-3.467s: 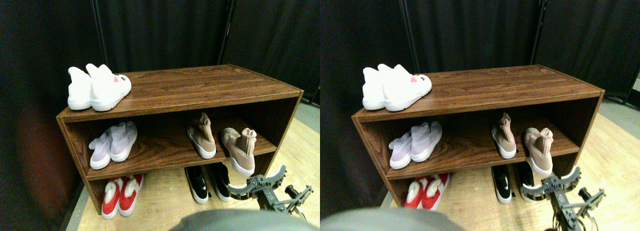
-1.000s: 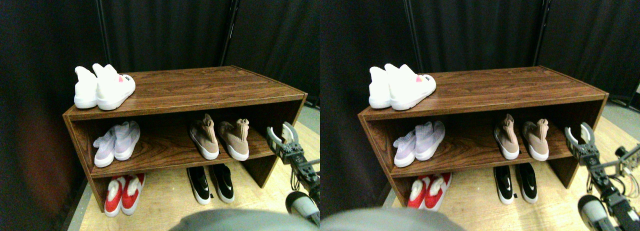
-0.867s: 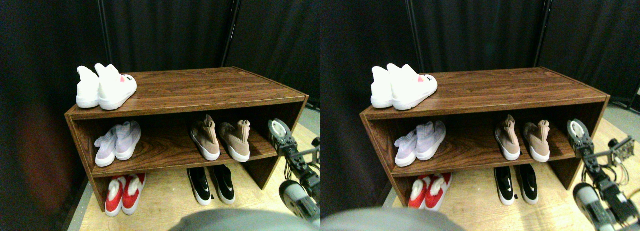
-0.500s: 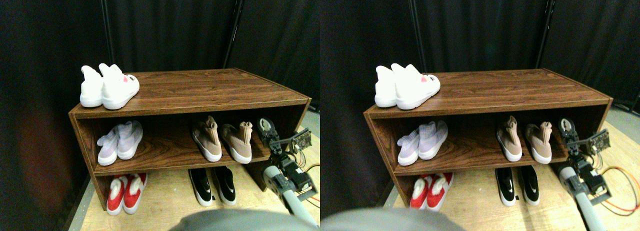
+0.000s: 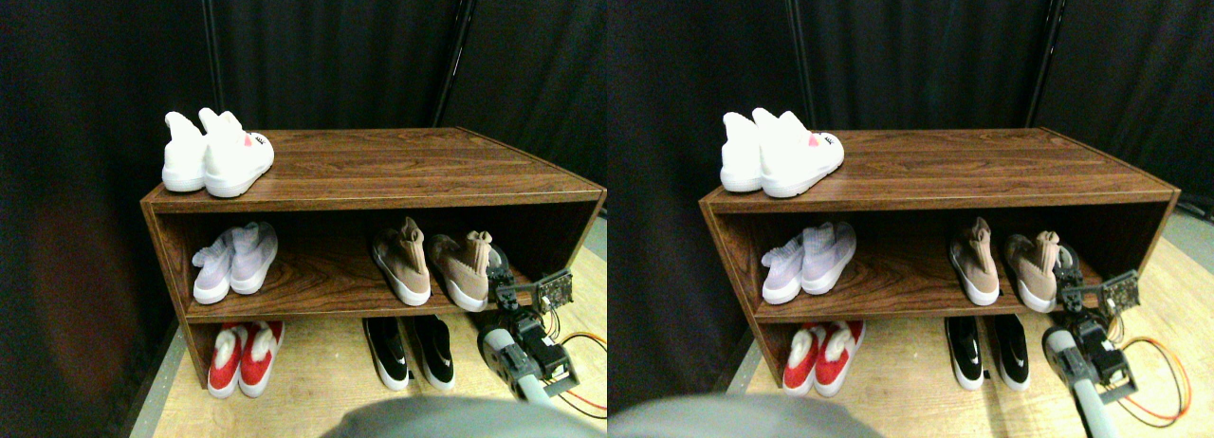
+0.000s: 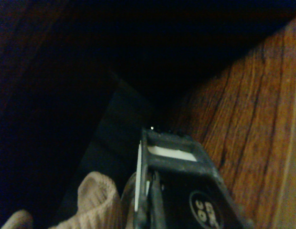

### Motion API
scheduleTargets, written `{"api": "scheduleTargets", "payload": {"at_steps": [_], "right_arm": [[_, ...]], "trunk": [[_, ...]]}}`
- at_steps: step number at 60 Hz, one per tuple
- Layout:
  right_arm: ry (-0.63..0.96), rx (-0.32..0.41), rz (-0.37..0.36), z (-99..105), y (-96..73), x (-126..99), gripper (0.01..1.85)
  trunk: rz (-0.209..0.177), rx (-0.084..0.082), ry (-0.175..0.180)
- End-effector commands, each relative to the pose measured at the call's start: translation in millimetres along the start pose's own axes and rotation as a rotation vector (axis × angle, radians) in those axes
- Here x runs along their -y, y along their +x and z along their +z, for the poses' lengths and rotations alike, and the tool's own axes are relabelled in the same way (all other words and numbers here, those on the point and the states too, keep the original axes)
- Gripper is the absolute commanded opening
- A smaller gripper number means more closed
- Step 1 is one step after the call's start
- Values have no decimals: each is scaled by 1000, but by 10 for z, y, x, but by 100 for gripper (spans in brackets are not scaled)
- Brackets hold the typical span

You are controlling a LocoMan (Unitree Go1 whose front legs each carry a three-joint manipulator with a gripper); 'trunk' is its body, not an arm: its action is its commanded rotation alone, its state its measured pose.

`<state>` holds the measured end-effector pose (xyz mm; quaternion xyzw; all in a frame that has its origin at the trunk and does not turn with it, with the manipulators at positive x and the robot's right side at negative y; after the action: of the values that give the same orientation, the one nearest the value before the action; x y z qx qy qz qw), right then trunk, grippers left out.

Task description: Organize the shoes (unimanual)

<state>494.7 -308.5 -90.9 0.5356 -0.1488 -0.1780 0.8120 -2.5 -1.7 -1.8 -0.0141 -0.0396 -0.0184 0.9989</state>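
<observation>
While the right gripper (image 5: 500, 267) sits inside the middle level of the dark walnut-grained wooden shoe rack (image 5: 379, 177), it is just beside the right tan-beige knit sock-style shoe (image 5: 462, 269) — I cannot tell whether its jaws are apart or together.

That shoe stands beside its matching left tan-beige knit shoe (image 5: 403, 264) at the right end of the middle level, with a pale lilac knit pair (image 5: 235, 263) at the left end; a white high-ankle pair (image 5: 216, 154) is on top, and on the light wood floor (image 5: 322, 391) below stand a red-and-white pair (image 5: 245, 357) and black low slip-ons with white soles (image 5: 411, 351) — the wrist view shows the knit cuff (image 6: 98, 200) next to the dark jaw frame.
</observation>
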Motion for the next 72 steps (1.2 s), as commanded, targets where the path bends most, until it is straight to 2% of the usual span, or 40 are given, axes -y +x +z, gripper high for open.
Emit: {"api": "scheduleTargets", "payload": {"at_steps": [1, 22, 40, 53, 65, 72], "right_arm": [[21, -8, 22, -20, -35, -52, 6], [7, -68, 9, -179, -93, -139, 6], [37, -105, -15, -213, -54, -164, 6], [59, -82, -36, -233, -91, -207, 6], [36, -96, -10, -286, -83, -203, 6], [58, -79, -11, -294, -96, -209, 6]], "trunk": [[25, -15, -12], [39, -14, -23], [48, -12, -26], [46, -13, -23], [47, -15, -22], [48, -18, -24]]}}
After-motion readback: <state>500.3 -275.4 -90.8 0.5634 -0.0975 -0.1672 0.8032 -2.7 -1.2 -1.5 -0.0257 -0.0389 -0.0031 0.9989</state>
